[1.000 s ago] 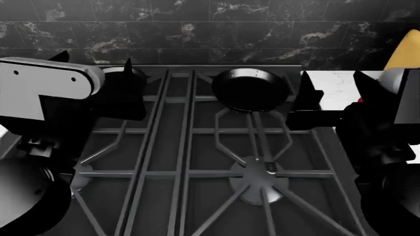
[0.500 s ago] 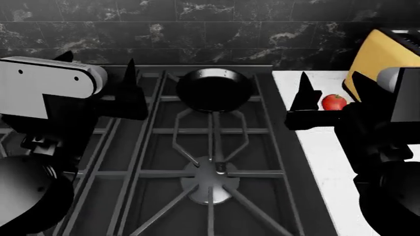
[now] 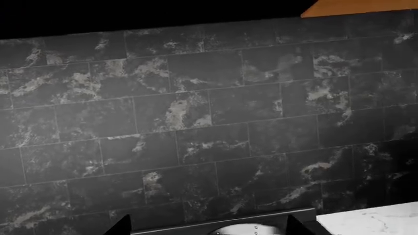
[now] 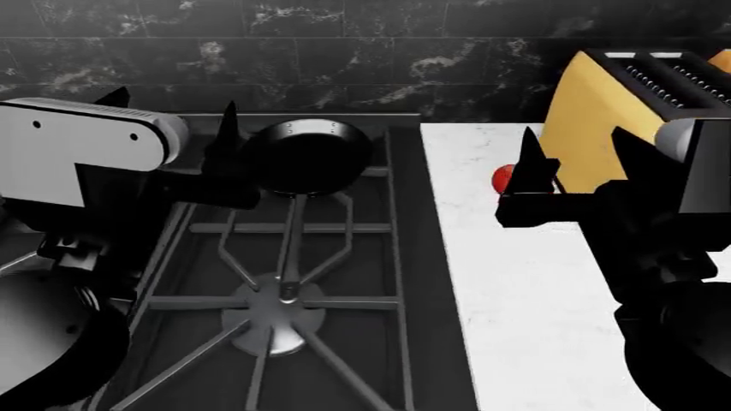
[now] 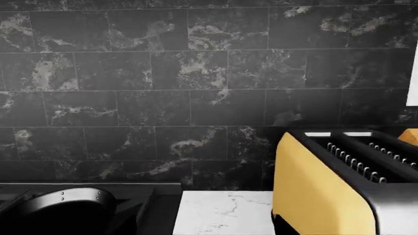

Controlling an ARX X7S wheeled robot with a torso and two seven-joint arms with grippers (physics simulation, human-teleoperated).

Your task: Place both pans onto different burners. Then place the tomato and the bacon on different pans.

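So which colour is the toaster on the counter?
The toaster is yellow with a black top and slots, shown best in the right wrist view.

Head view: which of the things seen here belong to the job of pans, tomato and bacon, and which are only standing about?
Belong to the job:
- pan, on the range's back grate
- front burner, bare
- tomato, on the white counter, partly hidden by the right gripper

Only standing about:
- yellow toaster
- dark tiled wall

No bacon or second pan shows.
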